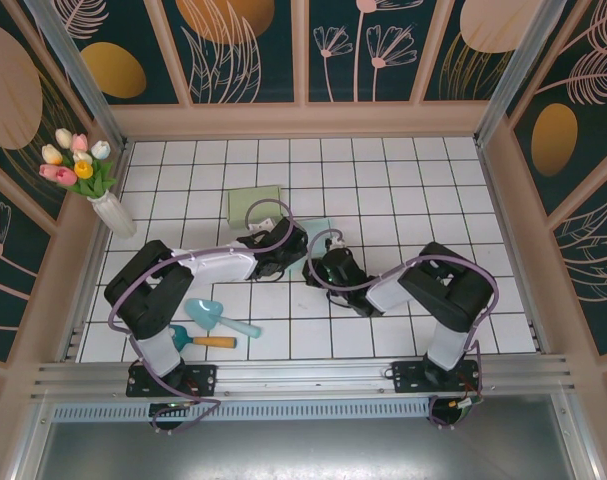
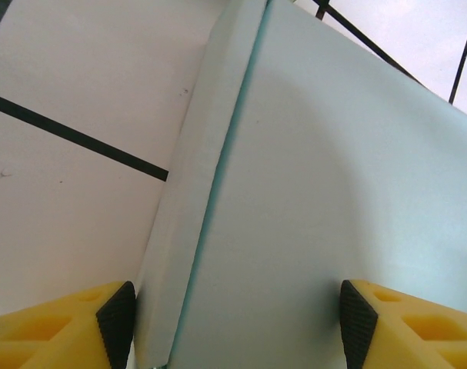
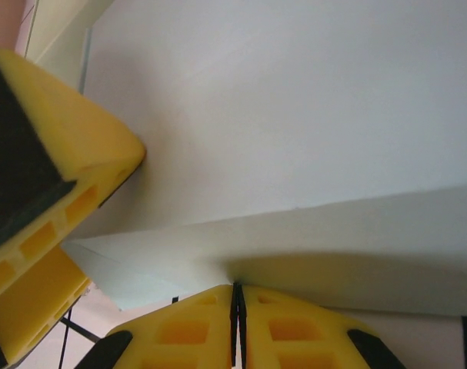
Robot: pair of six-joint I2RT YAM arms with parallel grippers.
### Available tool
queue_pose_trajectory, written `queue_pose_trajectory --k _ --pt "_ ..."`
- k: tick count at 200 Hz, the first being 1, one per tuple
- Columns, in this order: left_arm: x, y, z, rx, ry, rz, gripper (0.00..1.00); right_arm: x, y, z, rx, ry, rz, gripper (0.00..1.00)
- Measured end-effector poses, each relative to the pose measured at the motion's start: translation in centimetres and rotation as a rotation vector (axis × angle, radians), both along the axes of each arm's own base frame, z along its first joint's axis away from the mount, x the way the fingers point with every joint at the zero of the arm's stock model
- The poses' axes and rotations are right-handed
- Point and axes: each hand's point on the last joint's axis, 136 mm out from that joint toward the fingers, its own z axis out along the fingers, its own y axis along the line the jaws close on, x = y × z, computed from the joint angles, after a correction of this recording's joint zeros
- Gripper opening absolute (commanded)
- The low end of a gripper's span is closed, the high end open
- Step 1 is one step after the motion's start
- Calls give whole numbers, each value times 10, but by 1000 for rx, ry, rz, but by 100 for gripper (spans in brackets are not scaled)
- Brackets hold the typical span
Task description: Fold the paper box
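Observation:
The pale mint paper box (image 1: 313, 231) lies on the tiled table between both grippers. My left gripper (image 1: 286, 243) reaches it from the left. In the left wrist view the box panel (image 2: 318, 192), with a narrow flap folded along its left edge, spans the space between the gripper's (image 2: 237, 329) wide-apart fingers (image 2: 118, 323); nothing is pinched. My right gripper (image 1: 321, 262) comes from the right. In the right wrist view it (image 3: 237, 290) is shut, its tips touching the lower edge of a box flap (image 3: 295, 115). The left gripper's yellow finger (image 3: 56, 154) shows at the left.
A second green sheet (image 1: 255, 203) lies flat behind the box. A white vase of tulips (image 1: 111, 210) stands at the far left. A teal scoop (image 1: 211, 317) and an orange-handled tool (image 1: 205, 341) lie near the left arm's base. Walls close off three sides.

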Motion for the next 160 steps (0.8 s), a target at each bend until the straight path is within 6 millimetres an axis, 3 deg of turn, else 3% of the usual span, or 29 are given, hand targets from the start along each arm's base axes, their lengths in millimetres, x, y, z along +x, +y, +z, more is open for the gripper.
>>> queue_pose_trajectory --k 46,90,116,132,144,160 --pt "-17 -4 6 -16 45 -46 73 12 -22 4 -7 24 -44 15" --pt "-39 11 17 76 65 -125 78 11 -37 25 -24 25 -59 14" --pt "-34 16 47 100 -40 -192 83 6 -42 39 -24 27 -59 9" --pt "-29 11 74 86 -143 -266 86 5 -50 43 -36 32 -67 6" --pt "-23 5 95 82 -229 -323 95 5 -56 43 -44 39 -78 4" --pt "-13 -1 117 116 -340 -397 95 4 -63 42 -57 55 -86 0"
